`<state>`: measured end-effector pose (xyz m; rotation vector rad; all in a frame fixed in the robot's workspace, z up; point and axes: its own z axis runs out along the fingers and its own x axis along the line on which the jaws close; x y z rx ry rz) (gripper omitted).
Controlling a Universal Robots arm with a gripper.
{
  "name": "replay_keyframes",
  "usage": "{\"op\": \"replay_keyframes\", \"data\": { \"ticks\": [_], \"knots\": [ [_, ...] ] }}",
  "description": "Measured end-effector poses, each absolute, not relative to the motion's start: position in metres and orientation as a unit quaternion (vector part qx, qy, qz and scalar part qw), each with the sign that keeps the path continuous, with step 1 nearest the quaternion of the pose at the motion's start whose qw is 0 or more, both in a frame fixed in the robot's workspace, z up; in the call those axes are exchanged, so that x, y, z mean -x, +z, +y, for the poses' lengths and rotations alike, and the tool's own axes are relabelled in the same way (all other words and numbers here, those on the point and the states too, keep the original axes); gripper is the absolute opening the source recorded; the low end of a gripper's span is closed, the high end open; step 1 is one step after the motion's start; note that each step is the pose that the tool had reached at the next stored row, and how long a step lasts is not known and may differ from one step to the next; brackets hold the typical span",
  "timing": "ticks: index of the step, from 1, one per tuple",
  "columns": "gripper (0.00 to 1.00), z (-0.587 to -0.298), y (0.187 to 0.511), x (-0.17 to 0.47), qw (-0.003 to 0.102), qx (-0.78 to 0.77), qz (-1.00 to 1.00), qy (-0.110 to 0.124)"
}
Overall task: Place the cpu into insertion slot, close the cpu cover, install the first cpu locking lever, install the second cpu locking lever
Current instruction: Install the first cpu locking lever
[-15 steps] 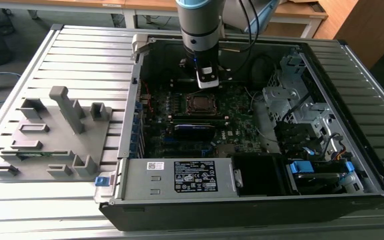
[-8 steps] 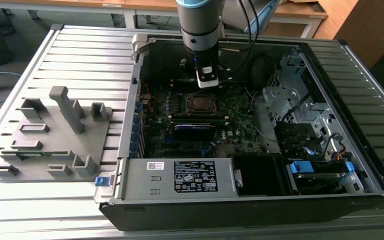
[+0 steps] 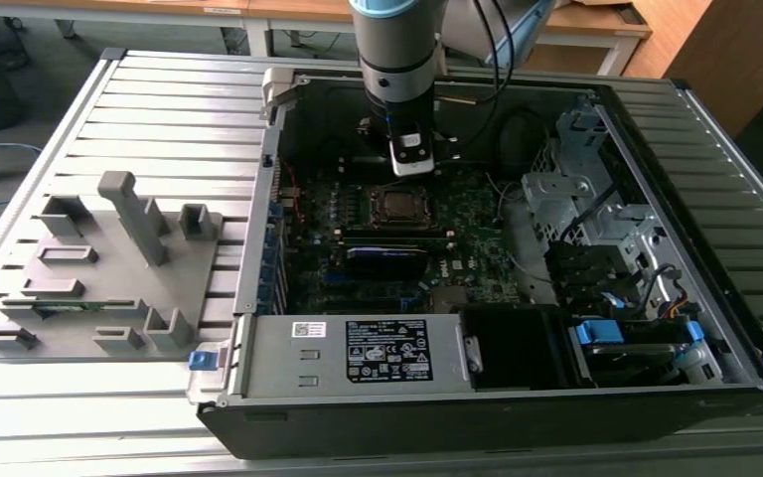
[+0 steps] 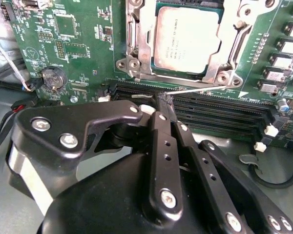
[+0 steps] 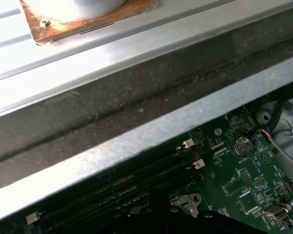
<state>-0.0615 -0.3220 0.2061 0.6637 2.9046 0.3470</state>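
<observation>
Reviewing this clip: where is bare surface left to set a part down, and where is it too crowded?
Free: the ribbed metal table beyond the grey plastic fixture tray, and the strip in front of it. Crowded: the open black computer case, where the black gripper hangs over the long black memory slots beside the grey-topped square cpu under its silver cpu cover.

The cpu (image 4: 186,40), a flat square chip with a grey metal top, lies level in the insertion slot (image 4: 136,46) on the green circuit board. The cpu cover (image 4: 145,29), a thin silver frame, appears folded down around it, the chip showing through its window.
</observation>
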Motion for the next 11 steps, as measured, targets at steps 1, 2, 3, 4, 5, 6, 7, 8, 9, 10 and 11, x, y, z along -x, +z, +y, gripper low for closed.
{"op": "replay_keyframes", "data": {
  "ticks": [1,2,3,4,5,6,7,8,9,10,11],
  "knots": [
    [0.11,-0.3220,0.2056,0.0615,0.074,-0.220,0.966,0.114],
    [0.11,-0.3220,0.2052,0.0615,0.077,-0.220,0.966,0.113],
    [0.11,-0.3220,0.2048,0.0615,0.079,-0.219,0.966,0.113],
    [0.11,-0.3221,0.2048,0.0615,0.080,-0.219,0.966,0.112],
    [0.11,-0.3221,0.2048,0.0615,0.080,-0.219,0.966,0.112],
    [0.11,-0.3221,0.2047,0.0615,0.080,-0.219,0.966,0.112],
    [0.11,-0.3220,0.2046,0.0614,0.080,-0.219,0.966,0.112],
    [0.11,-0.3218,0.2043,0.0614,0.080,-0.219,0.966,0.112],
    [0.11,-0.3212,0.2042,0.0615,0.080,-0.219,0.966,0.112],
    [0.11,-0.3204,0.2041,0.0615,0.080,-0.219,0.966,0.112],
    [0.11,-0.3195,0.2039,0.0615,0.080,-0.219,0.966,0.112]
  ]
}}
